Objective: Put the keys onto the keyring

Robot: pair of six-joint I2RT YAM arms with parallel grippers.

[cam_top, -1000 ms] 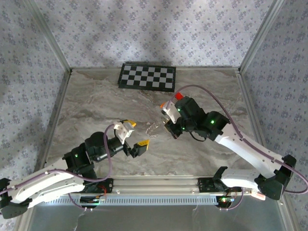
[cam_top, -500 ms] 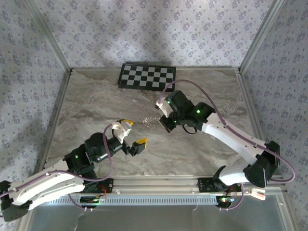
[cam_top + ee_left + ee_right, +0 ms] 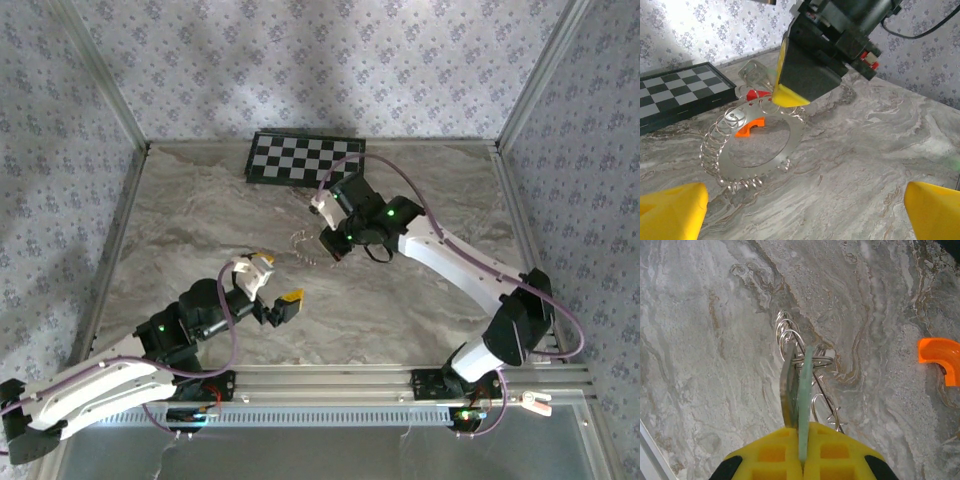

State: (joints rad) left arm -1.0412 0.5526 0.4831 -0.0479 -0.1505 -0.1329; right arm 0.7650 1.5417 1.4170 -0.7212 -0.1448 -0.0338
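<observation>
Well forward, the right gripper (image 3: 329, 245) clamps the keyring (image 3: 796, 135); the left gripper (image 3: 276, 281) hovers wide open, empty.

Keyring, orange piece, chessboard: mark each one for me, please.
Keyring (image 3: 796, 134), left wrist view, right side of its flat band.
Orange piece (image 3: 749, 128), left wrist view, middle of its curve.
Chessboard (image 3: 305, 160), top external view, centre of the board.

The table (image 3: 200, 210) surface was grey marble-patterned. Floral-papered walls (image 3: 300, 60) enclosed three sides, with metal corner posts (image 3: 100, 75). A checkerboard (image 3: 306, 160) lay at the far edge.
</observation>
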